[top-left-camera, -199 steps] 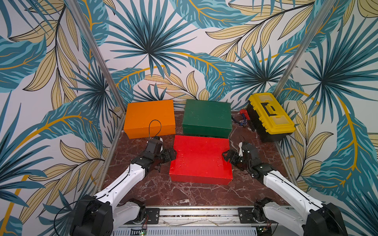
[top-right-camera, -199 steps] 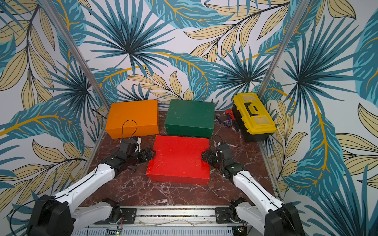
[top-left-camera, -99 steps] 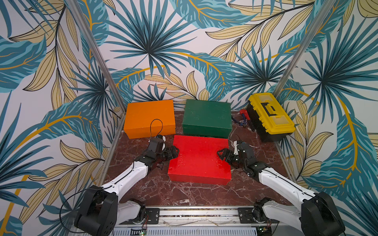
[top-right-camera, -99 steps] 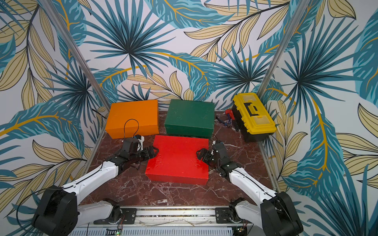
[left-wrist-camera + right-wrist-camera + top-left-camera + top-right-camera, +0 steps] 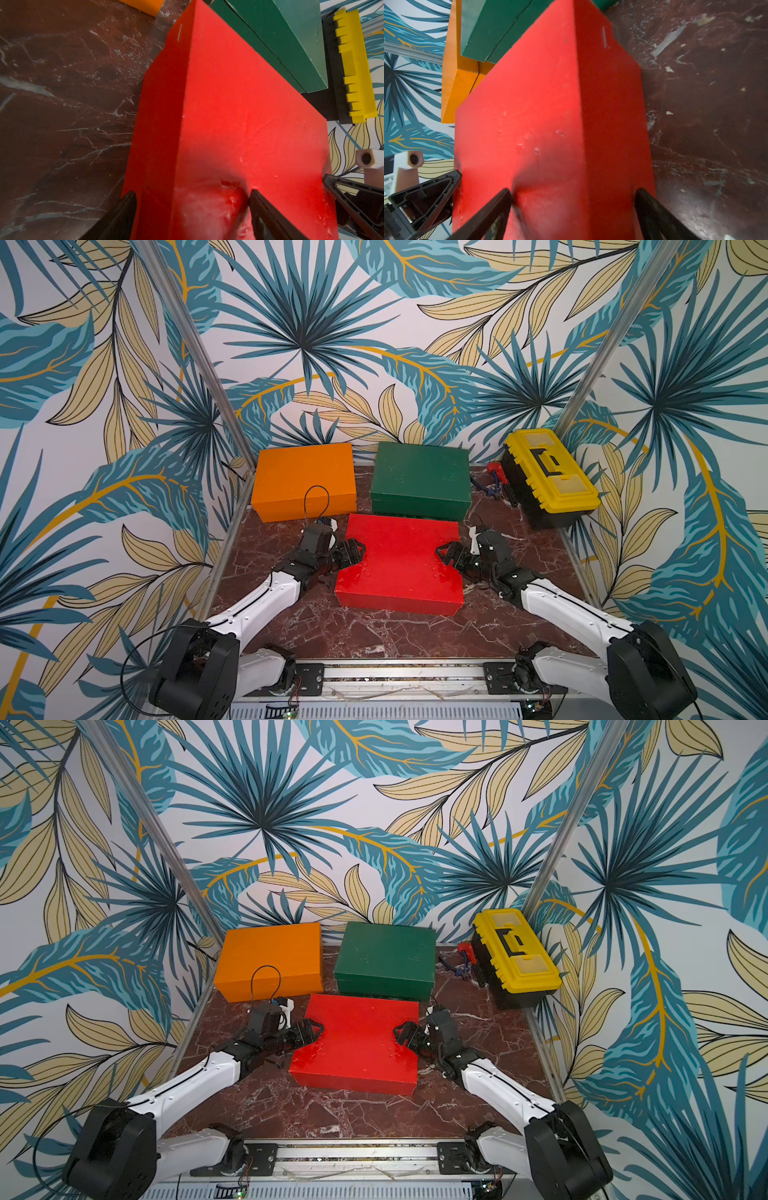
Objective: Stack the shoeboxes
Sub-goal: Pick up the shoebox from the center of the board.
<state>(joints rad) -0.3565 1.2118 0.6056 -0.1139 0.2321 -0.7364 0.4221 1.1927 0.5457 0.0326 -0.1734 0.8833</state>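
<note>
The red shoebox (image 5: 401,568) lies flat on the marble table (image 5: 374,639), nearest the front. Behind it stand the orange shoebox (image 5: 305,477) and the dark green shoebox (image 5: 419,477), side by side against the back wall. My left gripper (image 5: 353,551) clasps the red box's left end; in the left wrist view (image 5: 190,194) one finger presses a dent into the lid and the other sits at the box's lower edge. My right gripper (image 5: 446,553) straddles the right end (image 5: 572,192), jaws wide, one finger over the lid, one low on the side.
A black toolbox with a yellow lid (image 5: 548,477) stands at the back right by the wall post. Small red and blue hand tools (image 5: 494,483) lie between it and the green box. Patterned walls close in the left, back and right sides.
Both grippers have moved in from beside the red box onto its ends. The left jaws have narrowed onto it. The red box has slid slightly to the left.
</note>
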